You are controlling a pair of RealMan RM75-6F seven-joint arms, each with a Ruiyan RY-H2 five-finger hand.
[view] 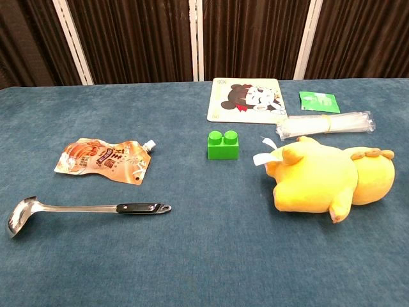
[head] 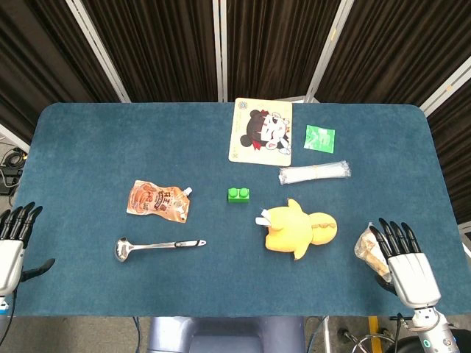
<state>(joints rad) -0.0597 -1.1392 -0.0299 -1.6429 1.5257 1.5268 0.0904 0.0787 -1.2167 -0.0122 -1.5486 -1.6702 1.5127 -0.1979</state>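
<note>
Head view: the left hand (head: 13, 246) sits at the lower left edge of the frame, at the table's (head: 88, 140) near left corner, fingers extended and apart, holding nothing. The nearest item to it is a steel ladle (head: 156, 245), lying flat with its bowl toward the left and its black handle toward the right, apart from the hand.

The right hand (head: 403, 263) is at the lower right of the frame, fingers straight and spread, gripping nothing. A clear snack packet (head: 367, 248) lies just beside its fingertips, on their left; contact cannot be confirmed. Neither hand appears in the chest view.

Other items on the blue table: an orange spouted pouch (head: 158, 199) above the ladle; a green toy brick (head: 238, 194) at centre; a yellow plush toy (head: 300, 229) lying on its side to the lower right of the brick, near the snack packet but apart from it. In the upper centre lies a cartoon-printed card (head: 261, 132), with a small green sachet (head: 319, 137) to its right and a clear bundle of plastic strips (head: 314, 173) below the sachet.
</note>
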